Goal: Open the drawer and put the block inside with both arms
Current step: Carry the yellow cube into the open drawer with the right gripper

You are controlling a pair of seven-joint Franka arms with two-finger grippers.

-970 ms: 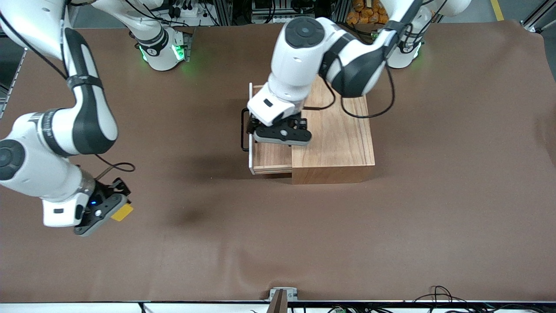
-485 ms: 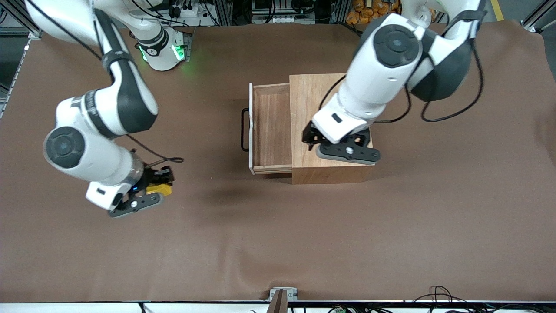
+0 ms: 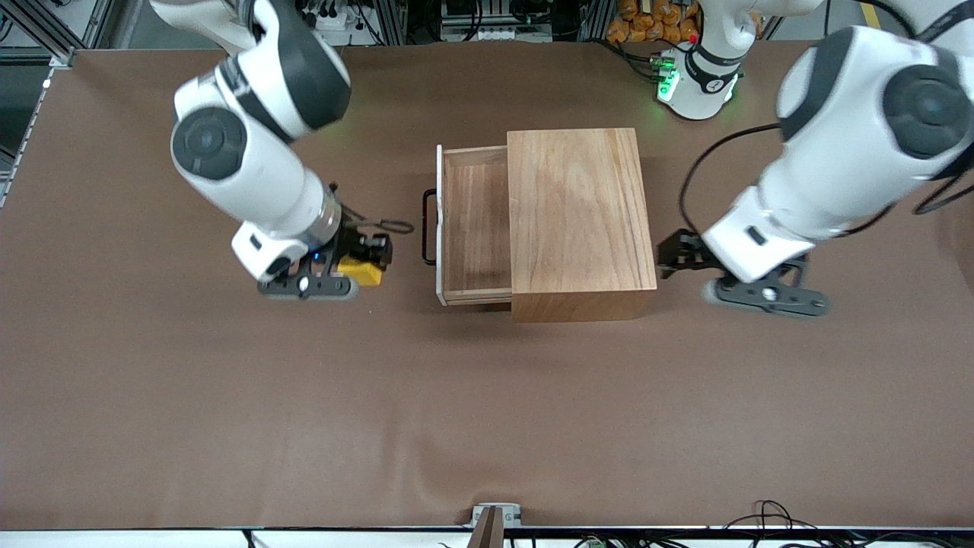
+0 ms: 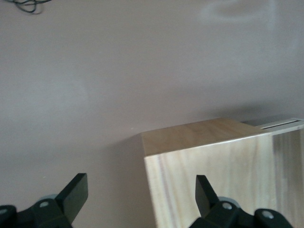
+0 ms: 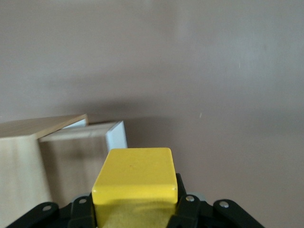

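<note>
At centre-left of the front view, the right gripper (image 3: 364, 266) clenches the block (image 3: 361, 271), seemingly just short of the handle, the open drawer (image 3: 475, 221) toward the frame's middle, while the left gripper (image 3: 673, 259) hangs spread at right.

i see a wide table (image 3: 487, 426) covered in a matte brown sheet, faintly rippled at the edge nearest the camera. along the edge farthest from the camera stand metal frame rails (image 3: 396, 19), tangled black cables (image 3: 335, 15) and a pile of orange objects (image 3: 639, 19). more cables (image 3: 776, 517) lie at the nearest edge. lighting is even and soft.
</note>
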